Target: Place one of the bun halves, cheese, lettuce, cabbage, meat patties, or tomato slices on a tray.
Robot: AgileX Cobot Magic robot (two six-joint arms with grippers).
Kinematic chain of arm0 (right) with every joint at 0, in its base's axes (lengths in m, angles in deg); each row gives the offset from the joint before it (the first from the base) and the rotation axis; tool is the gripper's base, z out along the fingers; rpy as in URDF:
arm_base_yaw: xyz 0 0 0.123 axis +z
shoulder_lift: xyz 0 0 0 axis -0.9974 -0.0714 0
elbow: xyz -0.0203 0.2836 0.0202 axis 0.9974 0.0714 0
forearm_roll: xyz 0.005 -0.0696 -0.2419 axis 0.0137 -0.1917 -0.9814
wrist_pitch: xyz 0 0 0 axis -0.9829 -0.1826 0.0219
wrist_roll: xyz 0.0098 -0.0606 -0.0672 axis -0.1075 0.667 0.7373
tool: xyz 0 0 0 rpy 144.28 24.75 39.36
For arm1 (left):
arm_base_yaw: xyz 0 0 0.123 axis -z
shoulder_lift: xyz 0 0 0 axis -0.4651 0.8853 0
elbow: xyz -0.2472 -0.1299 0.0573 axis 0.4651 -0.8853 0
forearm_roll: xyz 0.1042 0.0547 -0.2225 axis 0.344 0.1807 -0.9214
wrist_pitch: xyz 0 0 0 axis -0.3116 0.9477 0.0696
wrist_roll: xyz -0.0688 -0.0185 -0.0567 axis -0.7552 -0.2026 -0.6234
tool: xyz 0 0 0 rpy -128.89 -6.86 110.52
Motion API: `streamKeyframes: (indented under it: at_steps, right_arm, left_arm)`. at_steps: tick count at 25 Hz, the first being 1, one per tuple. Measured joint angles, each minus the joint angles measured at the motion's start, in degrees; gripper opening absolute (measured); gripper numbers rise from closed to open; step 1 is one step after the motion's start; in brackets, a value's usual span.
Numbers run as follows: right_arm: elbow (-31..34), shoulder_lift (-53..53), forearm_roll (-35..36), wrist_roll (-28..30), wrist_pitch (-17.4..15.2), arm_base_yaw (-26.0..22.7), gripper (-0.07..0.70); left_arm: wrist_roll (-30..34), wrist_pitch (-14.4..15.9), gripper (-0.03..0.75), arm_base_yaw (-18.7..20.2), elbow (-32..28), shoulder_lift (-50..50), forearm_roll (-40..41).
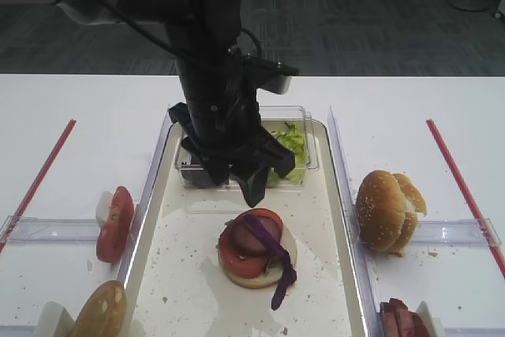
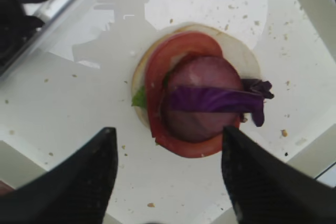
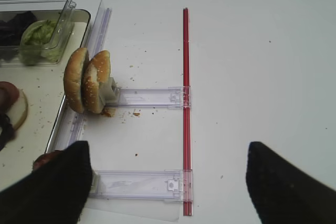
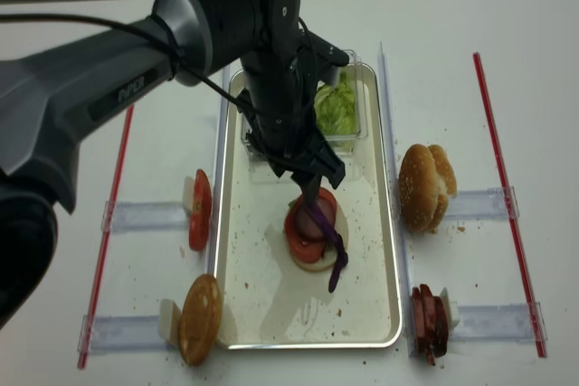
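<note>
Left wrist: fingers point(image 2: 273, 182) spread above cabbage point(image 2: 215, 99), touching nothing.

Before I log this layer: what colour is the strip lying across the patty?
Dark purple cabbage strip, clearest in the left wrist view.

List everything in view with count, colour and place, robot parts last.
tray: one, cream-white, table centre.
stack: one, on the tray; pale bun base, red tomato slice, pinkish meat patty, purple cabbage strip on top.
clear box: one, at the tray's far end, holding green lettuce and dark shreds.
bun halves: two, golden-brown, on edge right of the tray.
bun half: one, near left.
tomato slices: red, on edge left of the tray.
meat patties: pinkish-brown, near right.
red strips: two, one on each side of the table.
left gripper: black, open above the stack.
right gripper: black, open over bare table.
</note>
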Motion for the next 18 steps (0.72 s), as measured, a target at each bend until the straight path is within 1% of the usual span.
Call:
streamKeyframes:
  at_steps: [6,13,16,18]
  right_arm:
    - [0.0,0.0,0.0,0.0,0.0,0.0,0.615]
    - [0.0,0.0,0.0,0.0,0.0,0.0,0.615]
    - [0.0,0.0,0.0,0.0,0.0,0.0,0.615]
    - [0.0,0.0,0.0,0.0,0.0,0.0,0.615]
  left_arm:
    - [-1.2,0.9,0.4,0.0,3.1,-4.3,0.1]
    - [-1.6,1.3,0.4,0.0,3.3,-5.5,0.3]
    - [-3.6,1.4,0.4,-0.3,3.3,-5.5,2.9]
    - [-5.2,1.4,0.4,-1.7,3.3,-5.5,5.1]
